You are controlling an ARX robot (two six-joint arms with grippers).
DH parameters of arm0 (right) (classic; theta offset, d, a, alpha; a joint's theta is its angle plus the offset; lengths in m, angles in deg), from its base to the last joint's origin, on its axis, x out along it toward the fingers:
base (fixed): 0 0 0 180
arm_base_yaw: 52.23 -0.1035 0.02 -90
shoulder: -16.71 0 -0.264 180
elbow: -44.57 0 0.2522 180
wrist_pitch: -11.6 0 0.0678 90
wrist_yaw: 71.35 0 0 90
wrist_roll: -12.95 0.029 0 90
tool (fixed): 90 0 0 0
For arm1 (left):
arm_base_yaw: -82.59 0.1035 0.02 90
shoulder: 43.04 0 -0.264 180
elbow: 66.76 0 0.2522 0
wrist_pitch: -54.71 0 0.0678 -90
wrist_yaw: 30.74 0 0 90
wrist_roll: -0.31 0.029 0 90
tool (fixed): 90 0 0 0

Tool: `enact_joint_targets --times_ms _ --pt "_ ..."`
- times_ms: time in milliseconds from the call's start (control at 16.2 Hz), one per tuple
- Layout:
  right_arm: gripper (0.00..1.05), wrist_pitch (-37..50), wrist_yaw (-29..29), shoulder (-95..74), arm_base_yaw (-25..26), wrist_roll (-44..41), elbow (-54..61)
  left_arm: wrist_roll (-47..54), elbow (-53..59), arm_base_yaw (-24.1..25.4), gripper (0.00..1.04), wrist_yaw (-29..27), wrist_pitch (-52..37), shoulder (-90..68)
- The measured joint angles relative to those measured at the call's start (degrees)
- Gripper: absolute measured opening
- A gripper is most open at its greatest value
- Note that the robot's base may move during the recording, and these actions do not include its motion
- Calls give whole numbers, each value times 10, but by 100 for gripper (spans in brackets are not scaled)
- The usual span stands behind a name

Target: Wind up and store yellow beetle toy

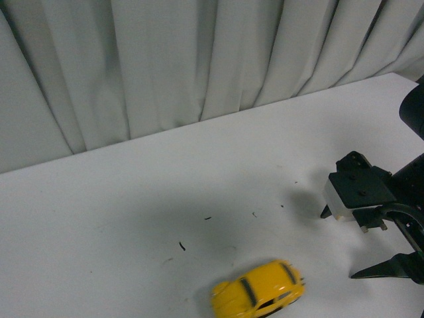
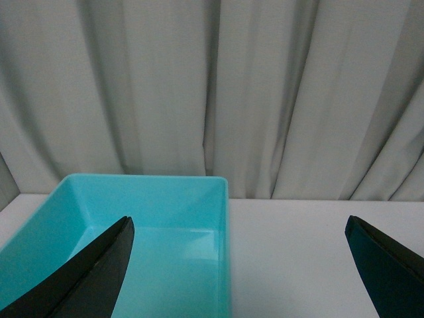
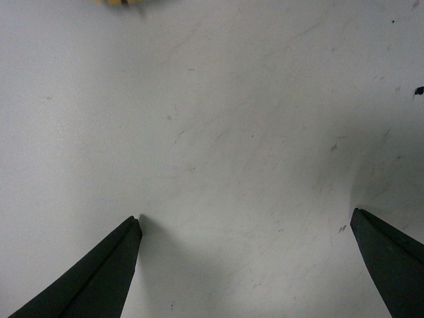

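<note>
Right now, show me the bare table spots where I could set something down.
Biggest free patch: the white table between the grey curtain and the small yellow beetle toy car, left of the open right claw. The tabletop between that claw's tips is bare too. Tightest: the gap between toy and claw.

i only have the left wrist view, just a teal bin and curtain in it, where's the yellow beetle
Observer: The yellow beetle toy stands upright on the white table, at the near edge of the front view, with nothing touching it.
Operator: is the right hand on it
Observer: No. The right hand is open and empty over bare table, off to the toy's right and apart from it.
</note>
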Motion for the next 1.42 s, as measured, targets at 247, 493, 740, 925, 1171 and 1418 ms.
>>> enact_joint_targets --times_ms 247,493,740,925,1171,1418 --pt "98 3 1 -1 -3 0 1 0 0 0 98 0 0 0" --pt "98 7 0 0 -3 0 4 0 0 0 98 0 0 0" --pt "98 14 0 9 -7 0 9 0 0 0 98 0 0 0" --pt "98 12 1 25 -28 -3 5 0 0 0 98 0 0 0" --pt "98 -23 -5 93 -42 -5 -93 0 0 0 98 0 0 0" --pt "98 -60 -22 167 -61 23 -211 0 0 0 98 0 0 0"
